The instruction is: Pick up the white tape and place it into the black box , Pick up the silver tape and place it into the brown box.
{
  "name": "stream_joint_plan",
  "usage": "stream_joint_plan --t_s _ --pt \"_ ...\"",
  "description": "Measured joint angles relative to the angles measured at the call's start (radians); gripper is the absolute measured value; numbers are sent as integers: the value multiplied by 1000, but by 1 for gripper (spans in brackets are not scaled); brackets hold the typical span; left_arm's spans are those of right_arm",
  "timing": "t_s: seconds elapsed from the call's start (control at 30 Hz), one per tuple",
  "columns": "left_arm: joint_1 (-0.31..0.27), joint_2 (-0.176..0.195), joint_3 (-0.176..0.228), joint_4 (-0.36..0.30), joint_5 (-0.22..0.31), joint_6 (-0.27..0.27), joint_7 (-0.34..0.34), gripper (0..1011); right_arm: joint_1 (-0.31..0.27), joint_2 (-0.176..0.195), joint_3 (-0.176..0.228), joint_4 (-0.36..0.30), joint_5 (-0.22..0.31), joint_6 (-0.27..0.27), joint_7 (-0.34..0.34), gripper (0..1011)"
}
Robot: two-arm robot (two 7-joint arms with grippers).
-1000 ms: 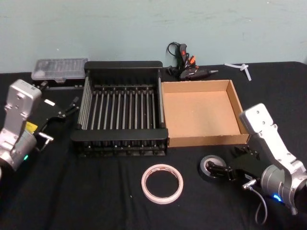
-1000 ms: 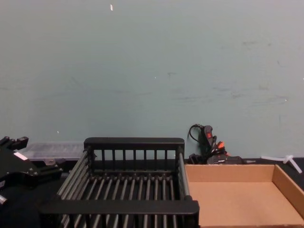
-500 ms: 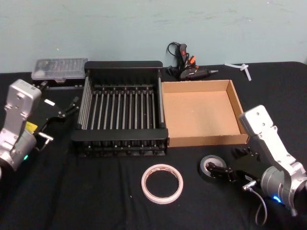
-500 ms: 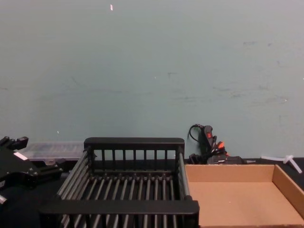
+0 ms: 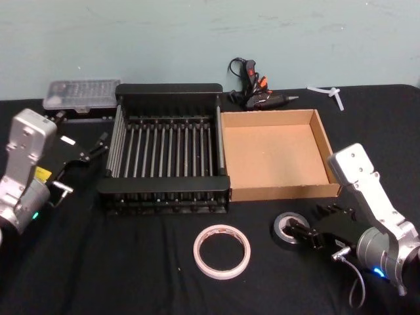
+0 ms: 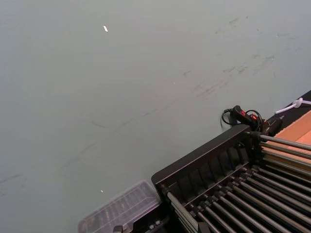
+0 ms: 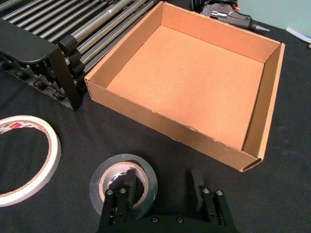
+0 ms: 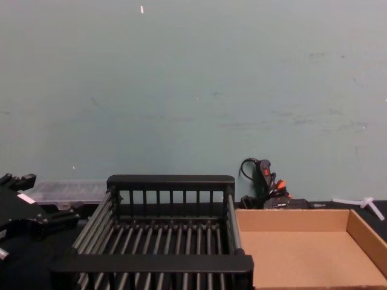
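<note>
The silver tape (image 5: 287, 227) lies flat on the black cloth just in front of the brown box (image 5: 282, 191). My right gripper (image 5: 314, 223) is down at it and open. In the right wrist view one finger (image 7: 129, 182) stands in the hole of the silver tape (image 7: 146, 174) and the other finger (image 7: 197, 183) stands outside its wall. The white tape (image 5: 222, 251) lies flat to the left of the silver roll, in front of the black box (image 5: 167, 187). Both boxes are empty. My left gripper (image 5: 95, 147) is parked left of the black box, open.
A clear plastic case (image 5: 82, 94) sits behind the black box's left corner. A glue gun with cable (image 5: 256, 88) and a white plastic piece (image 5: 328, 93) lie behind the brown box. The wall stands close behind the table.
My right gripper has shifted only slightly at the silver tape, which stays in place. The left arm has not moved.
</note>
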Motion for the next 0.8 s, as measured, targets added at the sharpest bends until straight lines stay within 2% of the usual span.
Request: stream_joint_plan --t_s 0.57,0.63,0.8 --pt "0 0 0 0 0 0 0 1001 1 1 0 0 2 1 0 188" --pt "0 0 0 0 0 0 0 1001 1 1 0 0 3 1 0 138" --pt "0 0 0 0 0 0 0 1001 1 1 0 0 3 1 0 135"
